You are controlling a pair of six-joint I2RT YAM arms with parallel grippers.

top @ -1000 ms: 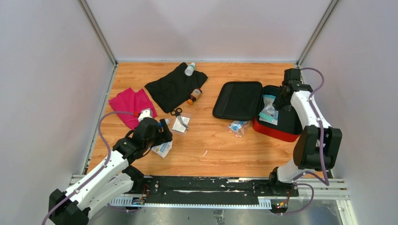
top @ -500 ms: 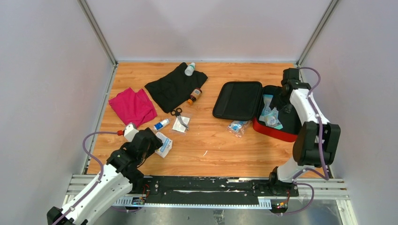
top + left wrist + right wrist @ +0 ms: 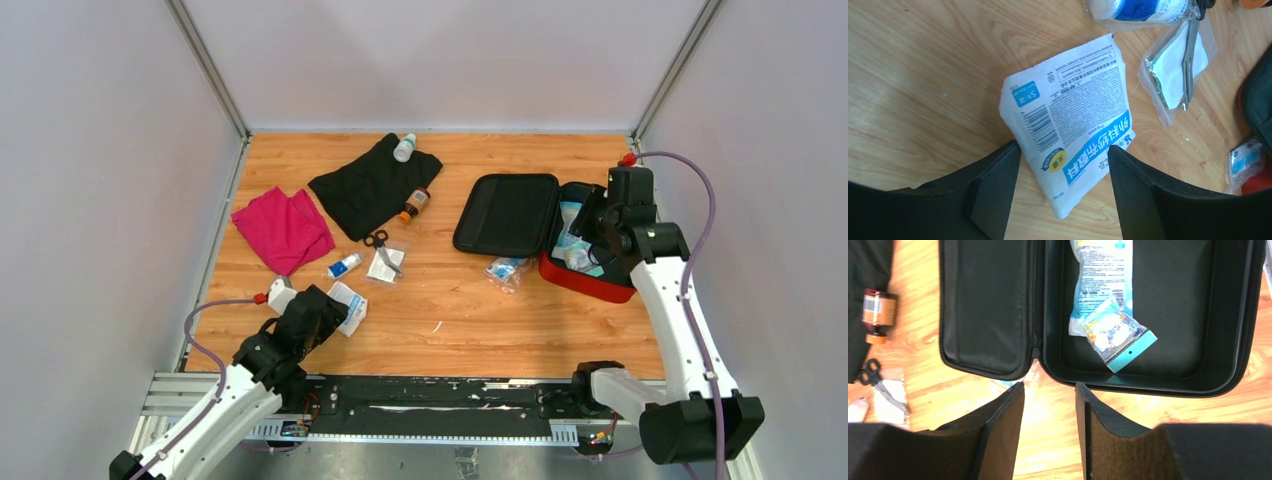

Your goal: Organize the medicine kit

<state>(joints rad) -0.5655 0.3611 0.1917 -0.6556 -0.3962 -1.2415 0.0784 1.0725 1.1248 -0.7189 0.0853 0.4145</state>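
Note:
The medicine kit (image 3: 590, 281) lies open at the right, a red case with its black-lined lid (image 3: 507, 213) flat to the left. In the right wrist view its base (image 3: 1193, 315) holds a long white-and-teal packet (image 3: 1100, 275) and a small clear packet (image 3: 1118, 335). My right gripper (image 3: 592, 222) hovers above the kit, open and empty (image 3: 1048, 415). My left gripper (image 3: 325, 318) is open (image 3: 1063, 195) just above a white gauze packet (image 3: 1073, 125) that lies on the table (image 3: 347, 306), between the fingers but not gripped.
On the table: a blue-white tube (image 3: 343, 266), scissors on a clear pouch (image 3: 382, 250), a brown bottle (image 3: 415, 203), a white bottle (image 3: 404, 147), a black cloth (image 3: 370, 185), a magenta cloth (image 3: 283, 226), and a clear blue packet (image 3: 506, 270) before the kit.
My left arm has drawn back toward the near edge, with the white packet still on the table. My right gripper let a packet go into the kit and rose above it.

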